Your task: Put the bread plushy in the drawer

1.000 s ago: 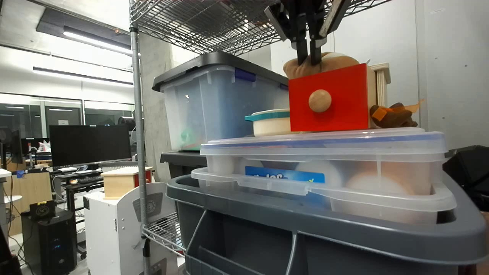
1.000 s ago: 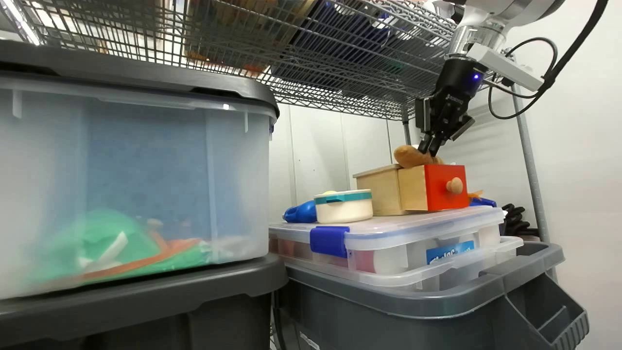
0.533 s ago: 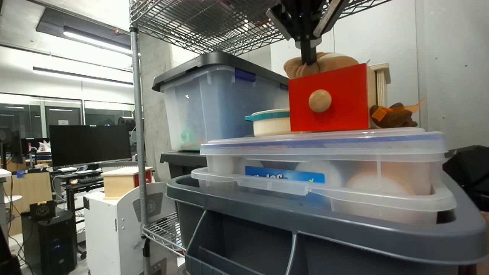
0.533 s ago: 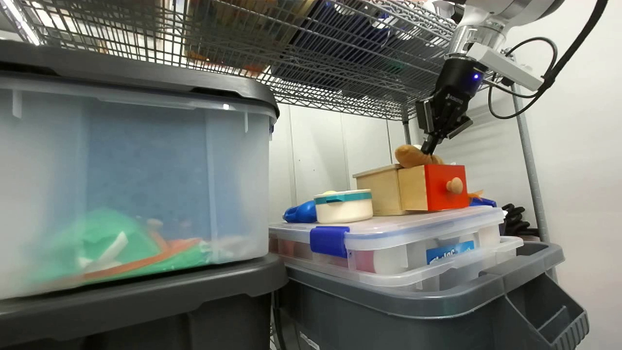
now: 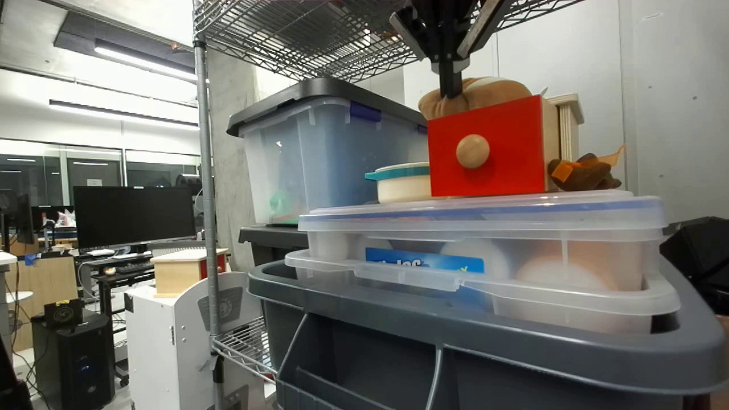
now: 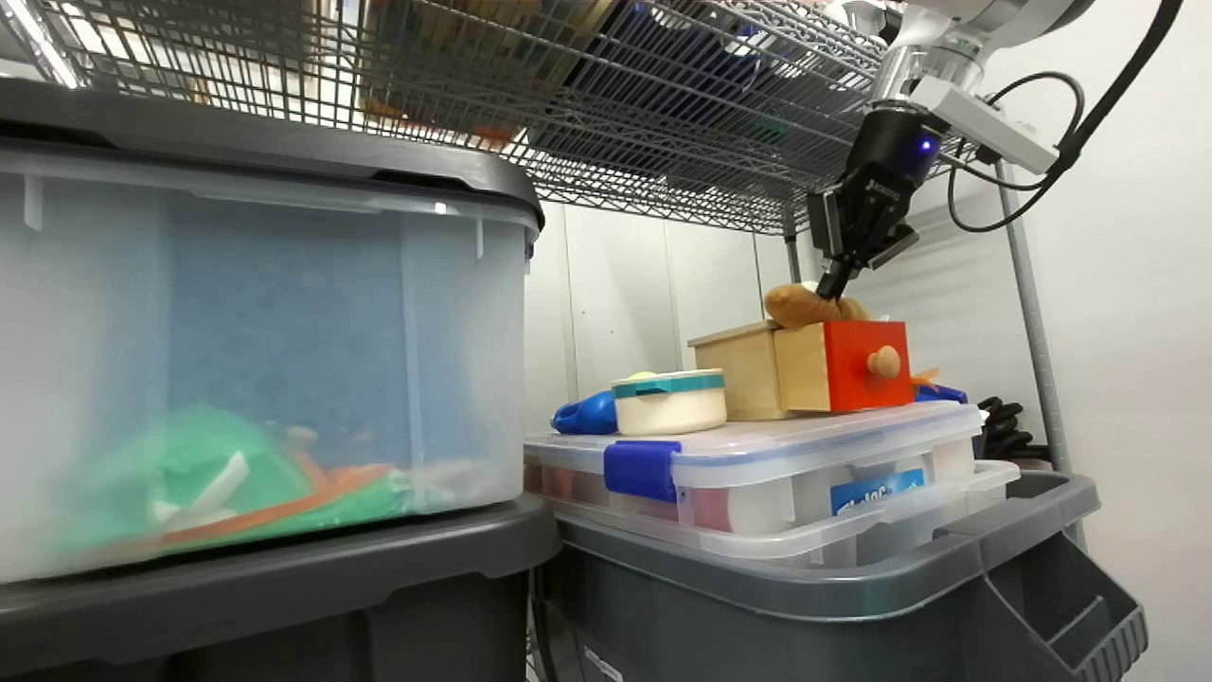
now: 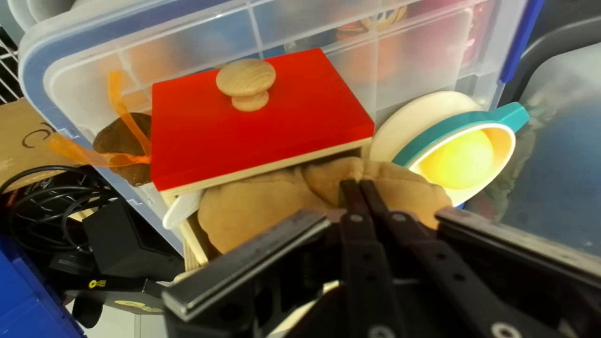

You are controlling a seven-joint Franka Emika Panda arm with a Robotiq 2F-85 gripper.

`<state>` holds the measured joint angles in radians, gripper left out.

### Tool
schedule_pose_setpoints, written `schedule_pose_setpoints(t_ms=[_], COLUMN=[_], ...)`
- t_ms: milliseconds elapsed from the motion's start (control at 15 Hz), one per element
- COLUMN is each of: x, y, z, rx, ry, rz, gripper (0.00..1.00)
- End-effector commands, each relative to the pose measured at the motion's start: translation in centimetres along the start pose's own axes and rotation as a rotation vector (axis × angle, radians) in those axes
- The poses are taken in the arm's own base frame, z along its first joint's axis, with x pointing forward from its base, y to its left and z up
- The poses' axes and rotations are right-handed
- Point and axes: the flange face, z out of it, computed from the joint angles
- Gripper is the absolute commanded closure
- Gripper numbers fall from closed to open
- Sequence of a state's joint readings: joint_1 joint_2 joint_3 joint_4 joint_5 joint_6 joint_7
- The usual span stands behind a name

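Note:
The bread plushy [image 5: 498, 93], soft and golden-tan, rests at the top of the partly pulled-out drawer [image 5: 507, 149] and bulges above its rim. It also shows in the other views [image 6: 793, 305] [image 7: 263, 202]. The drawer has a red front and round wooden knob [image 7: 246, 77]; its side shows pale wood [image 6: 803, 369]. My gripper [image 5: 451, 94] points down just behind the red front. Its fingertips [image 7: 358, 182] are nearly together, pinching a fold of the plushy's cloth. The drawer's inside is mostly hidden by the plushy.
A wooden cabinet [image 6: 739, 369] stands behind the drawer. A cream bowl with a teal rim [image 6: 672, 403] sits beside it. A brown plush with orange ribbon [image 5: 586, 173] lies on the opposite side. All stand on a clear bin [image 5: 484, 216]. A wire shelf [image 5: 319, 34] hangs above.
The fingers, slightly apart one second ago, have closed on the plushy. Since then the gripper, plushy and drawer front have shifted slightly leftward in both exterior views.

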<state>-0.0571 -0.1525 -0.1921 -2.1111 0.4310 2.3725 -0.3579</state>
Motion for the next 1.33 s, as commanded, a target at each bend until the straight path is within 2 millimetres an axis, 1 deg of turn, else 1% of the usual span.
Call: schedule_pose_setpoints(t_ms=[0,467,1067,1267], x=[0.34,1.07,1.06,1.05], y=[-0.58,-0.92,-0.69,-0.66], z=[-0.80,-1.60,-1.35,-1.41], rx=[0.046,0.083,0.159,0.161], ry=[-0.002,0.011,0.025,0.022], rz=[-0.007,0.002,0.022,0.024], gripper=[0.99,0.99,0.99,0.99])
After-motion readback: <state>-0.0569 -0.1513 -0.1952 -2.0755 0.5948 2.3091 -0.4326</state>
